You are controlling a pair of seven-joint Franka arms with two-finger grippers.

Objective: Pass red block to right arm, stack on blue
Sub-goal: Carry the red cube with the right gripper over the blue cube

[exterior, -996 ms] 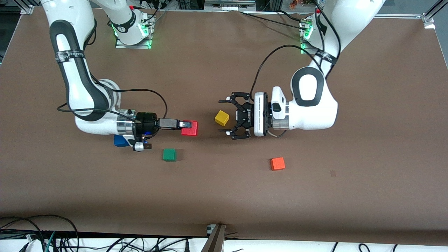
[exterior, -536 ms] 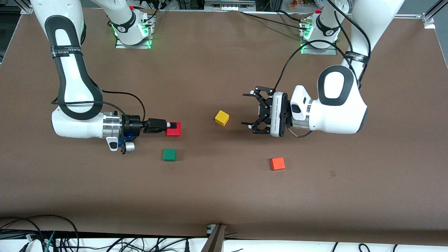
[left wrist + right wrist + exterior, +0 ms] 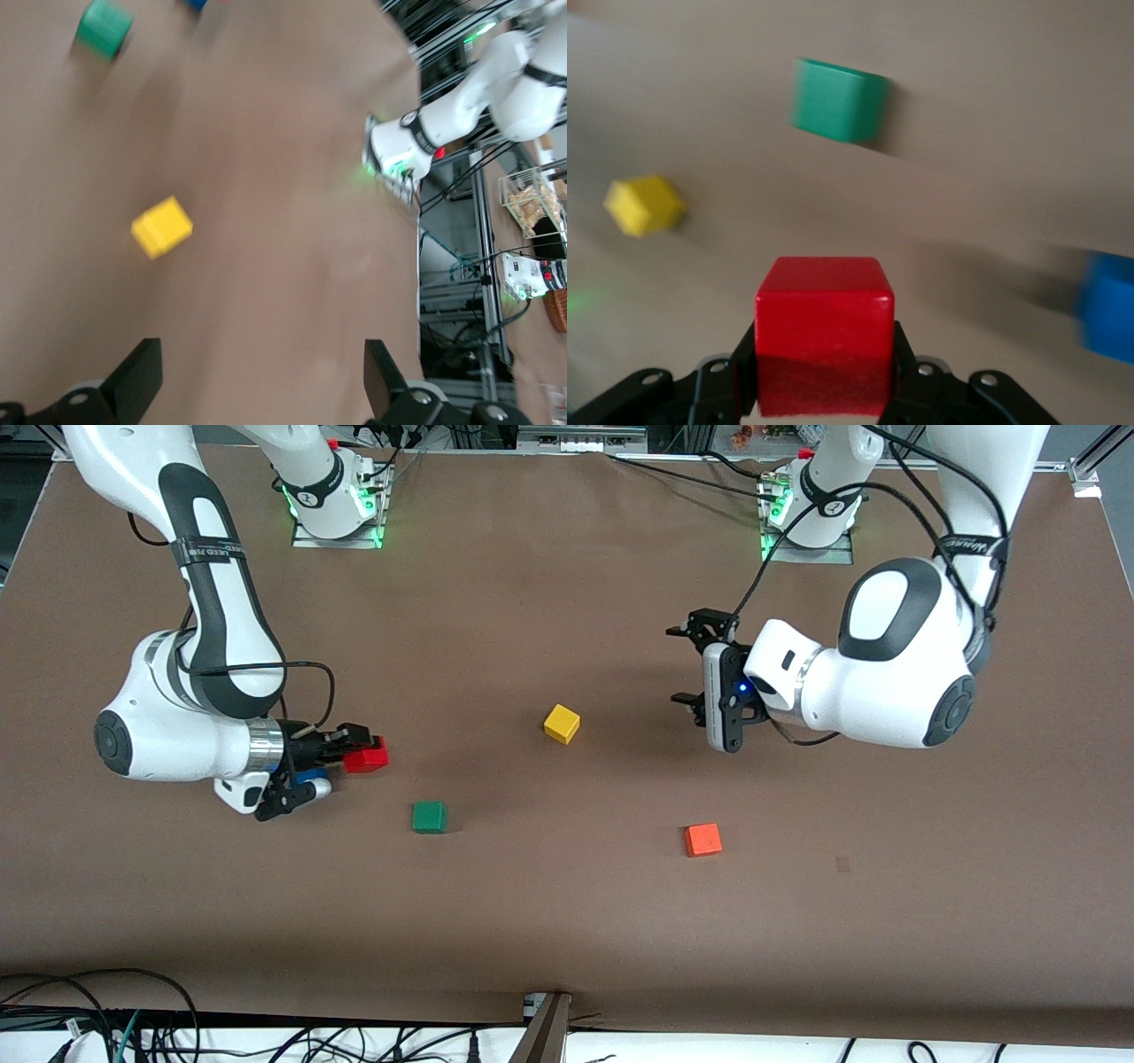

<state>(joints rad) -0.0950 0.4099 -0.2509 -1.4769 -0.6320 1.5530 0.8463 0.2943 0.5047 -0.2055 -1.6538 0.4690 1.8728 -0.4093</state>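
My right gripper (image 3: 363, 751) is shut on the red block (image 3: 368, 759) and holds it well above the table, just beside the blue cube (image 3: 311, 777) on the side toward the table's middle. The right wrist hides most of the blue cube in the front view. In the right wrist view the red block (image 3: 824, 310) sits between the black fingers (image 3: 737, 354), with the blue cube (image 3: 1109, 305) off at the edge. My left gripper (image 3: 700, 669) is open and empty in the air, over bare table near the left arm's end. In the left wrist view it (image 3: 261, 385) holds nothing.
A green cube (image 3: 429, 817) lies nearer the front camera than the red block. A yellow cube (image 3: 562, 724) sits mid-table between the two grippers. An orange cube (image 3: 702, 840) lies nearer the camera, toward the left arm's end. The brown table (image 3: 567, 921) carries nothing else.
My right gripper has carried the red block back toward the right arm's end, close to the blue cube. My left arm has drawn back toward its own end, still open.
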